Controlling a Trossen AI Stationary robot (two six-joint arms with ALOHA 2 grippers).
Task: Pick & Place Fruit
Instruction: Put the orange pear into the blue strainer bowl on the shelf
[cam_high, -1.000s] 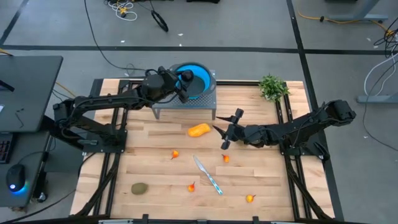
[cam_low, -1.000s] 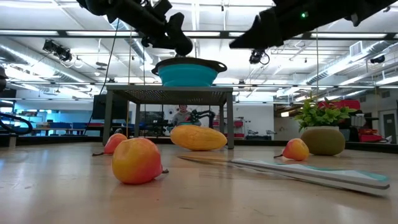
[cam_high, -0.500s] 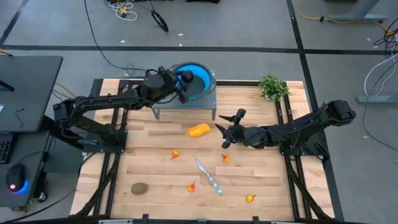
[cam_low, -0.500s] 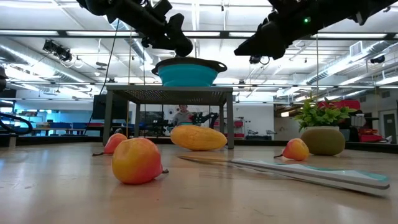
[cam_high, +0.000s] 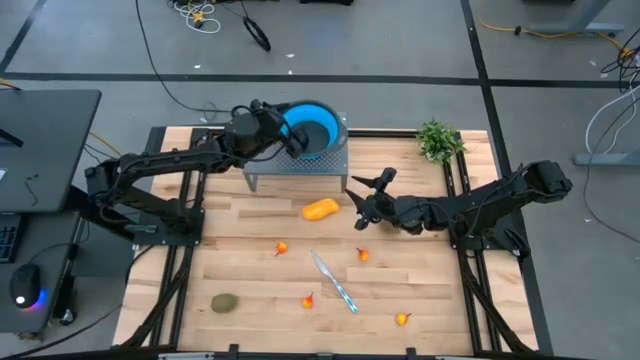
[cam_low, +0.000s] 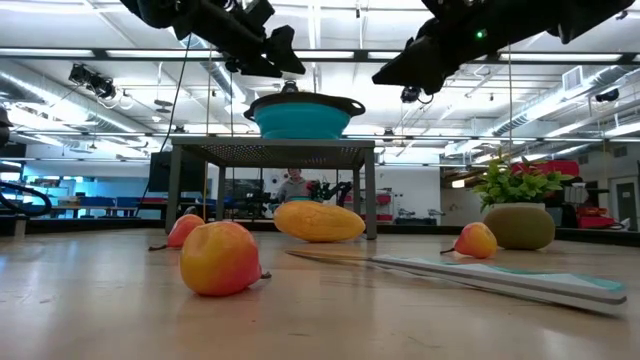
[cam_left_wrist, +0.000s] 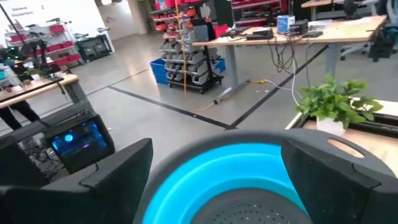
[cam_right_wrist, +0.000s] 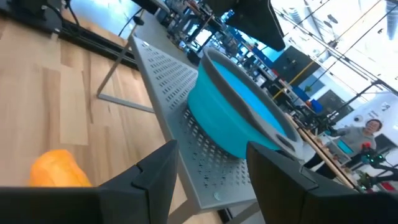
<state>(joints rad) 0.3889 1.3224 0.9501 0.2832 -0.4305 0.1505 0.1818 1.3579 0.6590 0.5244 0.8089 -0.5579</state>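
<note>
My left gripper (cam_high: 284, 131) hangs open over the left rim of the blue bowl (cam_high: 313, 127), which stands on a grey perforated stand (cam_high: 297, 170). In the left wrist view the bowl (cam_left_wrist: 242, 180) shows below the spread fingers. My right gripper (cam_high: 362, 197) is open and empty, in the air just right of the oblong yellow-orange fruit (cam_high: 320, 209), which lies on the table before the stand. One brownish-green oval (cam_high: 224, 302) and several tiny orange-red pieces (cam_high: 282, 247) (cam_high: 363, 254) (cam_high: 308, 300) lie nearer. The dark ball is out of view.
A silver knife with a teal handle (cam_high: 334, 281) lies between the orange-red pieces. A green plant (cam_high: 438, 140) stands at the far right corner; an olive oval (cam_low: 519, 226) shows beneath it in the low view. Bare wood (cam_high: 240, 225) lies left of the yellow fruit.
My left gripper has barely moved. My right gripper has shifted a little toward the far edge and the stand, turning somewhat. No fruit has moved.
</note>
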